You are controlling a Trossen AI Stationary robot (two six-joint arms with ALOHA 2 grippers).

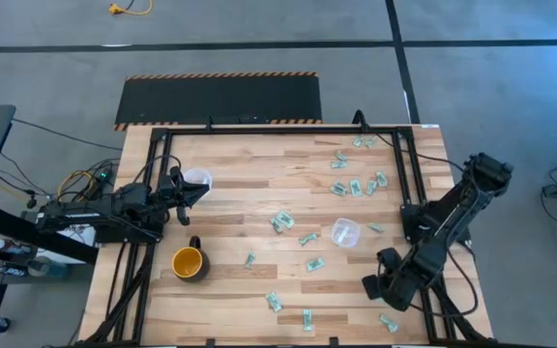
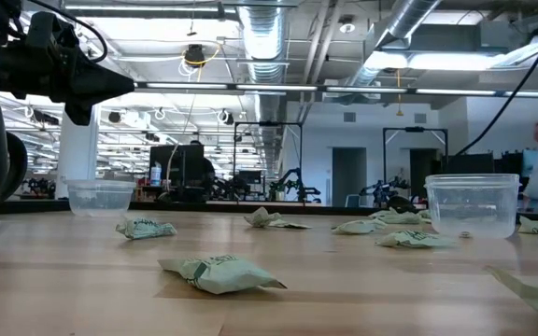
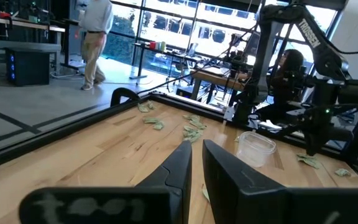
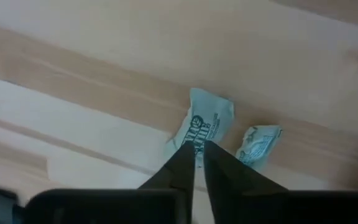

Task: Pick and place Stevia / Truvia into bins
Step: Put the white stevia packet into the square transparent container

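Observation:
Several pale green and white Stevia sachets lie flat, scattered over the wooden table. One clear cup stands at the left, the other clear cup right of the middle. My left gripper hovers beside the left cup with its fingers shut and nothing between them. My right gripper is above the near right part of the table, nearly shut over a sachet, holding nothing. A second sachet lies on the wood beside it. My right gripper has its two fingertips above the near edge of the sachet, coming from above and pointing down. The printed face spreads out beyond the fingertips. The sachet lies on the wood.
A yellow mug stands near the table's left near corner. A dense group of sachets lies toward the far right. A black frame runs round the table. A person walks in the room behind.

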